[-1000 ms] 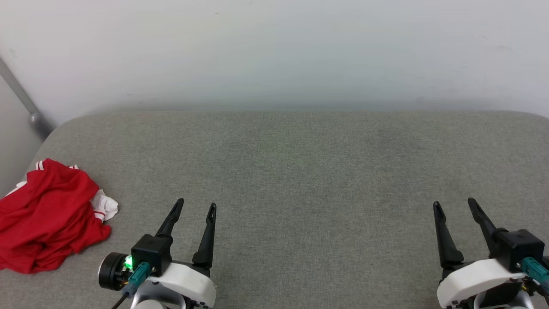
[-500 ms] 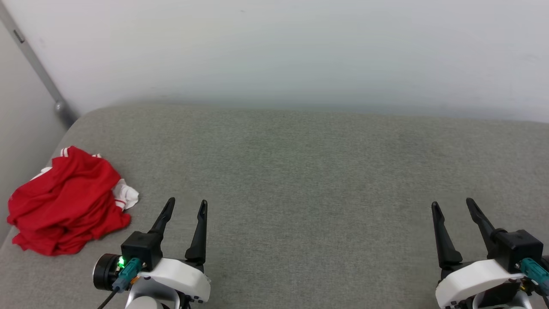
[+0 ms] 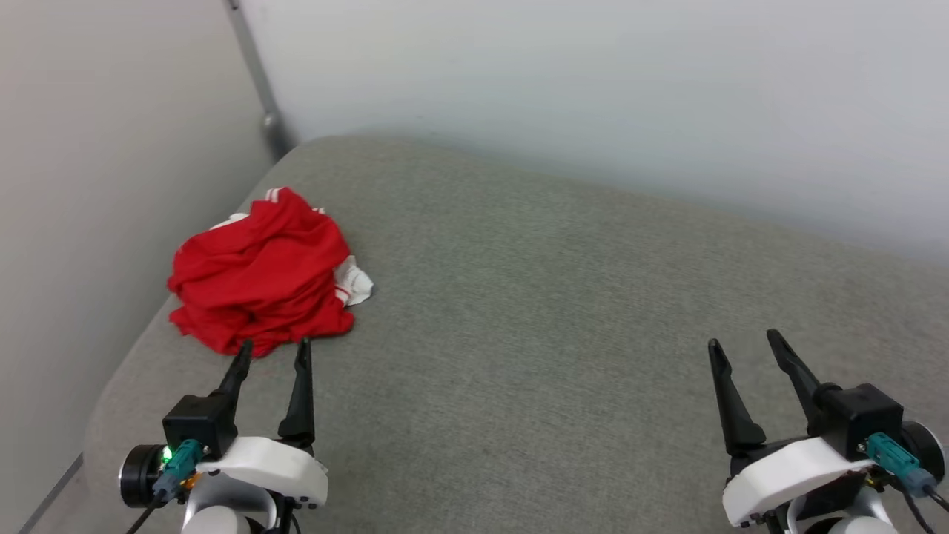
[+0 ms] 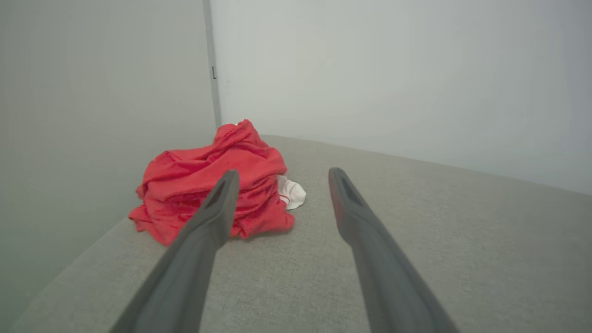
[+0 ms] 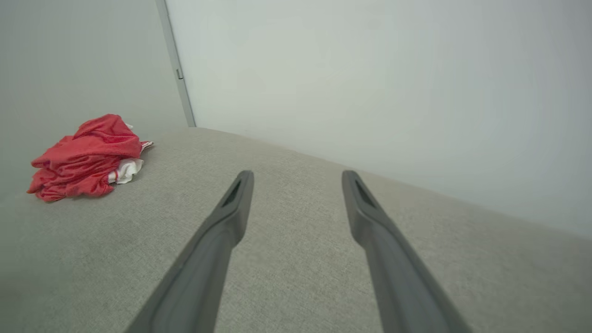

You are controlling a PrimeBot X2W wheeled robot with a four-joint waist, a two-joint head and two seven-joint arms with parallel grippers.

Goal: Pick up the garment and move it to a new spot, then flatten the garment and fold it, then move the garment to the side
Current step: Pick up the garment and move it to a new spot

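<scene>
Nothing of the task looks done yet. The garment (image 3: 263, 282) lies in a crumpled red heap, a white sleeve (image 3: 354, 282) poking out on its right side, so it is neither flat nor folded. By my judgement every step is left: the pick-up, the move to a new spot, the flattening, the fold and the shift to the side.

The heap sits on the grey pad (image 3: 556, 297) at its far left, close to the pad's left edge and the corner of the walls (image 3: 111, 148).

The left gripper (image 3: 274, 343) is spread wide and empty. It points at the heap's near edge, with the heap straight ahead and a little to the left of its line. In the head view its tips seem to reach the red hem, but the left wrist view shows a strip of bare pad before the cloth, so it is probably just short of touching; the angle leaves that unsure.

The right gripper (image 3: 743, 339) is also spread wide with nothing in it. It hangs over bare pad, well apart from the garment, which lies far off to its left.
</scene>
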